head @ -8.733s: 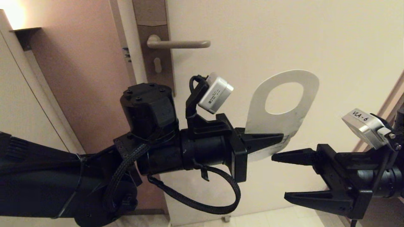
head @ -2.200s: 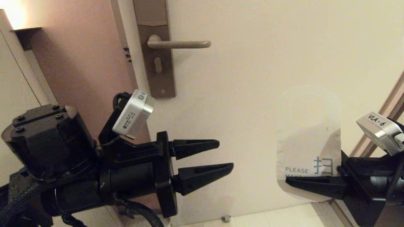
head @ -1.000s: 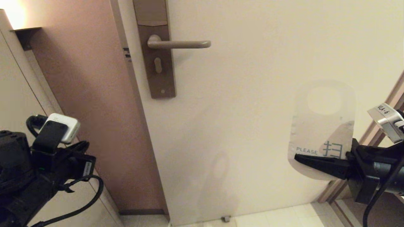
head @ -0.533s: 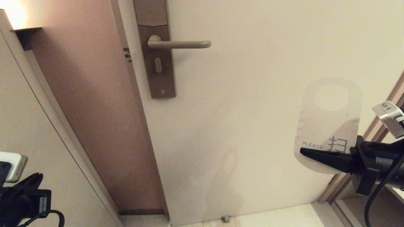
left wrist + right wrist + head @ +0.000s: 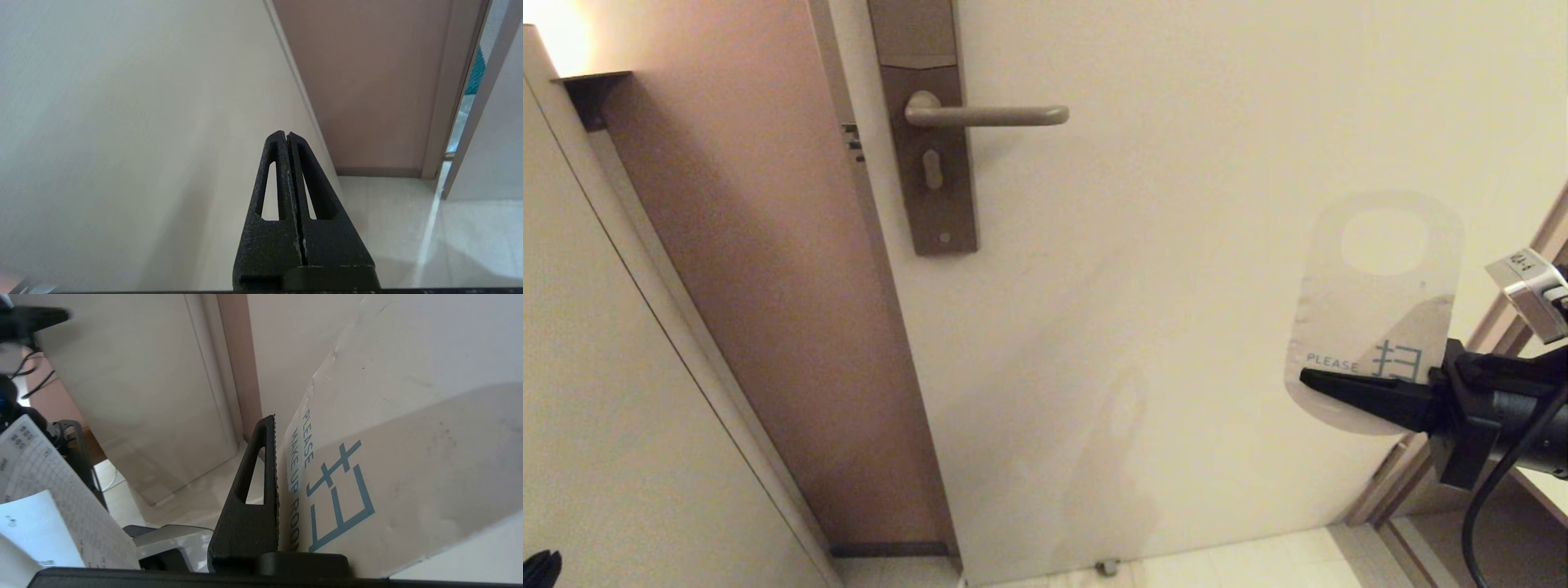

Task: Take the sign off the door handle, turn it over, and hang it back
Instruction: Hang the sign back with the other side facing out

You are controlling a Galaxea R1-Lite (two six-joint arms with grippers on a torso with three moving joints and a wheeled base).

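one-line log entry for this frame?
right end effector: shut on sign, white side out | door handle: bare | left end effector: shut, parked low

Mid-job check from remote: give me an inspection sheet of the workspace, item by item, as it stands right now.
Surface: cream door, standing open.
Job's things: sign off the door handle, held upright low to the right, hole at top, white "PLEASE MAKE UP ROOM" side facing the head camera; handle bare.
Clutter: printed papers at the lower left of the right wrist view.
Grippers: right gripper shut on the sign's lower end; left gripper shut, empty, parked low at the left.
Cables: black cable looping under the right wrist.
Surroundings: brown lock plate; pink-brown wall; pale floor tiles.
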